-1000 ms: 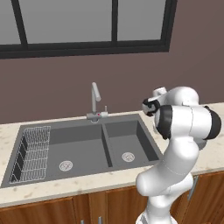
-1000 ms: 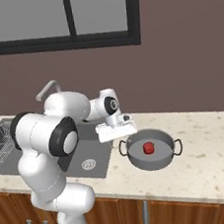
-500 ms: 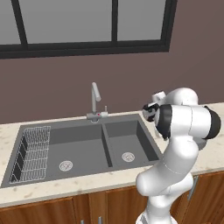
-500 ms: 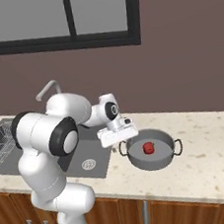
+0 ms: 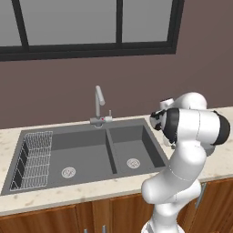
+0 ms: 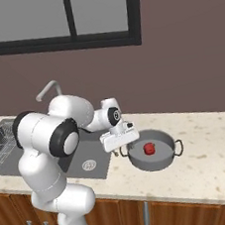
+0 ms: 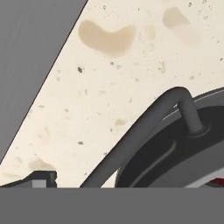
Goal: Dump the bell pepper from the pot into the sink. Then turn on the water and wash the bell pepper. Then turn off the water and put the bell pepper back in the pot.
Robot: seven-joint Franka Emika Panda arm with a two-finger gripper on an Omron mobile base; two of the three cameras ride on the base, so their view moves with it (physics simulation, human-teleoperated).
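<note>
The grey pot [image 6: 163, 162] stands on the counter just right of the sink [image 6: 73, 161]. The small red bell pepper [image 6: 149, 149] lies inside it. My gripper [image 6: 121, 150] hangs open at the pot's left rim, right over its dark loop handle [image 7: 144, 131]. In the hand view that handle arcs close in front of the fingers, one fingertip [image 7: 41, 178] shows at the lower left, and nothing is held. The double-basin sink [image 5: 91, 152] is dry, with its faucet [image 5: 98, 102] at the back.
A wire rack [image 5: 34, 159] sits in the left basin. The beige speckled counter [image 6: 211, 167] runs on to the right of the pot. A dark wall and a window rise behind the sink. Wooden cabinet fronts lie below the counter edge.
The hand has dropped lower and edged right, closer to the pot's left handle. Its jaws have stayed open. The pot and pepper have not moved.
</note>
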